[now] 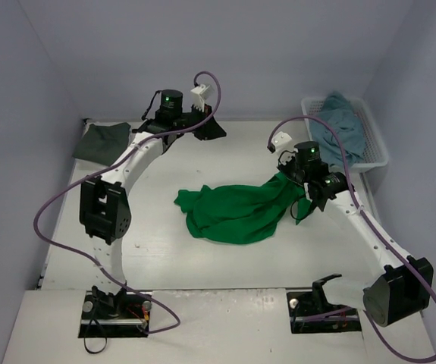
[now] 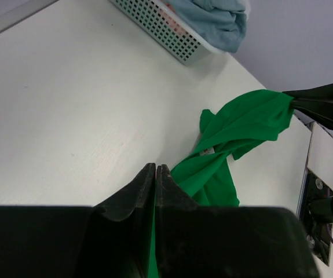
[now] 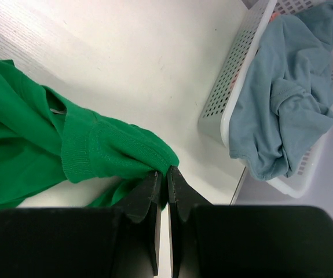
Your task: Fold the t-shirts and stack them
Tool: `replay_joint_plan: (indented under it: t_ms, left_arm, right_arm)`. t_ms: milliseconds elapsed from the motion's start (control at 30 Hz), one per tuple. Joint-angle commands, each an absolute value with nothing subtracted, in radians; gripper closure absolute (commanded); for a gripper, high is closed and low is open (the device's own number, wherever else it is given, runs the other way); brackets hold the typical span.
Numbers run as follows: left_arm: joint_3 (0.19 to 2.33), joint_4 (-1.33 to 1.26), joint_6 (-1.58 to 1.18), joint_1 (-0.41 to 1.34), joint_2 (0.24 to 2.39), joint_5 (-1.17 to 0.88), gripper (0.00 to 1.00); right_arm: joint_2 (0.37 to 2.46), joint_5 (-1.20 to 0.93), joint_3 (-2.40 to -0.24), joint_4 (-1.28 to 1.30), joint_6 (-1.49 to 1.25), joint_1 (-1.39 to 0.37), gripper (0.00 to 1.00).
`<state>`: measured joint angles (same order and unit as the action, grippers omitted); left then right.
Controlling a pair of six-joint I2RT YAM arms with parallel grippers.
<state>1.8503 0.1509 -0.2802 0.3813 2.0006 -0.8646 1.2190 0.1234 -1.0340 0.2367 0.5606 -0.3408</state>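
Observation:
A crumpled green t-shirt lies in the middle of the table. My right gripper is shut on its right end and lifts that end a little; in the right wrist view the gripper pinches a bunched fold of the green shirt. My left gripper is shut and empty, raised near the back of the table, well away from the shirt. In the left wrist view the gripper points toward the green shirt. A folded dark grey-green shirt lies at the back left corner.
A white mesh basket stands at the back right with a blue-grey shirt heaped in it. It also shows in the right wrist view and the left wrist view. Walls enclose the table on three sides.

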Motion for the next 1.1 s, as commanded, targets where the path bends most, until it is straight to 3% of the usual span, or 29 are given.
replay_joint_plan:
  t_ms: [0,133,233,267,333,633,967,1067]
  left_arm:
    - [1.809,0.042,-0.322,0.377,1.876,-0.877,1.0]
    - [1.706,-0.041,-0.301,0.413,1.891,-0.87,1.0]
    - [1.73,-0.017,-0.264,0.451,1.966,-0.899,0.8]
    - [1.744,-0.011,-0.262,0.46,1.991,-0.905,0.67]
    - [1.784,0.044,-0.259,0.486,2.075,-0.932,0.62]
    - [1.92,0.133,-0.216,0.569,2.276,-0.946,0.6]
    - [1.971,0.19,-0.173,0.614,2.319,-1.035,0.61]
    - [1.965,0.216,-0.147,0.611,2.301,-1.058,0.7]
  right_arm:
    - [1.2,0.124,-1.043,0.169,0.534,-0.333,1.0]
    - [1.174,0.11,-1.028,0.186,0.531,-0.334,1.0]
    - [1.143,0.109,-1.017,0.192,0.532,-0.334,1.0]
    - [1.117,0.103,-1.016,0.192,0.529,-0.333,1.0]
    - [1.071,0.084,-1.014,0.19,0.522,-0.322,1.0]
    - [0.908,-0.018,-1.009,0.184,0.506,-0.311,1.0]
    - [0.945,-0.003,-0.973,0.176,0.514,-0.311,1.0]
    - [0.959,-0.003,-0.96,0.158,0.515,-0.311,1.0]
